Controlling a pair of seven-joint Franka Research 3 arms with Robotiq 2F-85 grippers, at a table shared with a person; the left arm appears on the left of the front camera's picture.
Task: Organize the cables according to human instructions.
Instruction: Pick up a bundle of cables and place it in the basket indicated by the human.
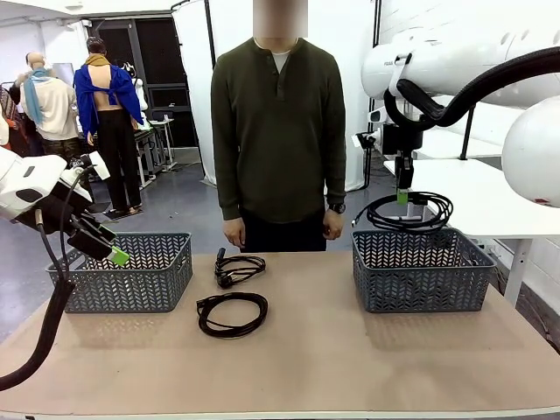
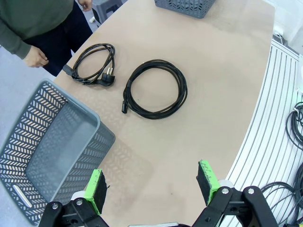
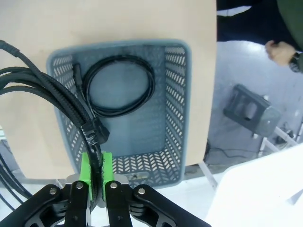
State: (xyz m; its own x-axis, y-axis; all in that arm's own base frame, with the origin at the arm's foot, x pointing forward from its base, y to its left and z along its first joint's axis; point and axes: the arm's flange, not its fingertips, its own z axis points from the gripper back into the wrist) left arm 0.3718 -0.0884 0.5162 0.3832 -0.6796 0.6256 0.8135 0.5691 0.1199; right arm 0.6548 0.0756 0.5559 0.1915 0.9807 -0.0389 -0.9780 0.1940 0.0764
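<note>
As right tool hoists cable, left tool splayed

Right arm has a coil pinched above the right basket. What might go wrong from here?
1. The held cable hangs wide from the right gripper, and in the right wrist view part of it reaches past the rim of the right basket. On release, loops may drape over the edge.
2. It is pinched at one spot only, so the coil may slip or unwind.
3. That basket already holds another cable; the two may tangle.
</note>
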